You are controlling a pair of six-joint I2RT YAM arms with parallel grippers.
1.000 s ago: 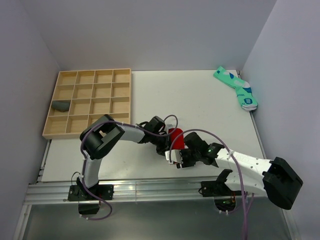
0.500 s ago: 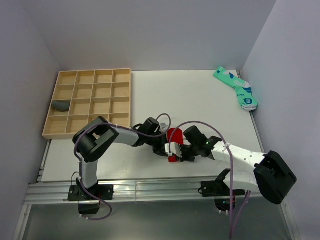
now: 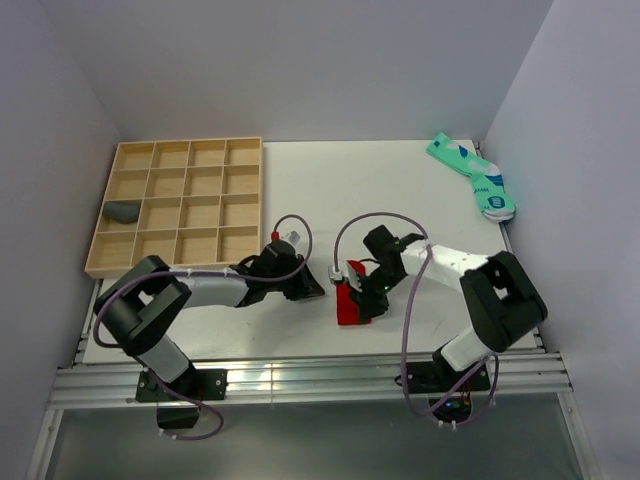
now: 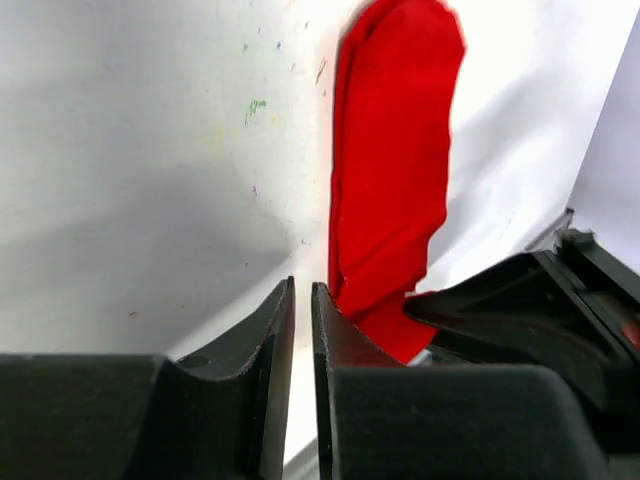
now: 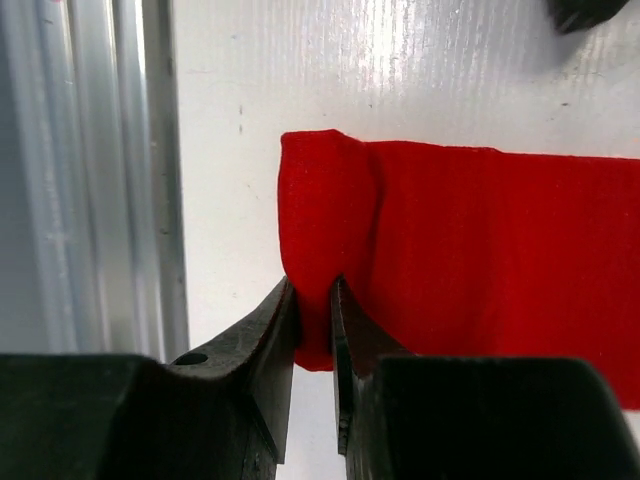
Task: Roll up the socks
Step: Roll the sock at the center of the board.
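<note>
The red sock (image 3: pixel 349 308) lies flat on the white table near the front edge, just right of my left gripper. It also shows in the left wrist view (image 4: pixel 390 170) and the right wrist view (image 5: pixel 480 250). My right gripper (image 3: pixel 363 296) is shut on a fold at the sock's end (image 5: pixel 314 284), beside the table's metal rail. My left gripper (image 3: pixel 310 290) is shut and empty, apart from the sock's left side (image 4: pixel 303 287). The dark grey sock (image 3: pixel 122 211) sits bunched in a left compartment of the wooden tray (image 3: pixel 243 190). No white markings show on the red sock.
Mint-green patterned socks (image 3: pixel 474 177) lie at the table's far right corner. The wooden tray fills the left back of the table. The aluminium rail (image 5: pixel 110 170) runs along the front edge close to the red sock.
My left gripper has let go of the red sock and drawn back to the left. The right arm has swung round, and the sock still lies in about the same place.
</note>
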